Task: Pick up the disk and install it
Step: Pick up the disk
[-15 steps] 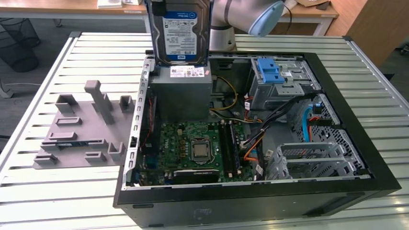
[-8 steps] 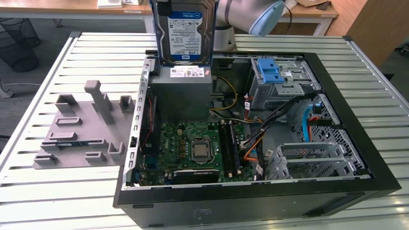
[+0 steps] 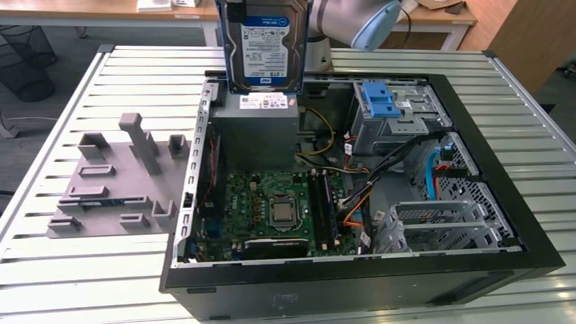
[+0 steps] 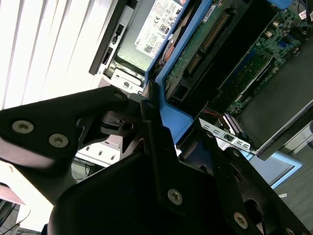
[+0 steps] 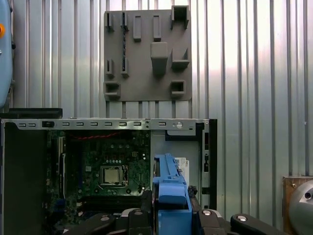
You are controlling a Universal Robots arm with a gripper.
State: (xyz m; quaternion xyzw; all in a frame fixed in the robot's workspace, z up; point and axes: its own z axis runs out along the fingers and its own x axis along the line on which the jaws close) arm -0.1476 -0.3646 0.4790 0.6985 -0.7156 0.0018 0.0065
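Observation:
The disk (image 3: 266,44), a silver drive with a white-and-blue label in a blue carrier frame, hangs upright in the air above the back of the open computer case (image 3: 504,202), over the grey power-supply box (image 3: 256,128). In both wrist views my gripper (image 5: 171,215) is shut on the carrier's blue edge (image 5: 168,196), with black fingers (image 5: 132,218) on either side. The second wrist view shows the gripper (image 4: 151,112) clamping the blue frame (image 4: 171,115) and the disk's green circuit-board side (image 4: 205,54).
Inside the case are a motherboard (image 3: 274,209), a metal drive bay topped by a blue latch (image 3: 382,101) and a lower metal cage (image 3: 441,223). A grey fixture plate (image 3: 112,182) lies on the slatted metal table (image 3: 135,74) on the exterior view's left.

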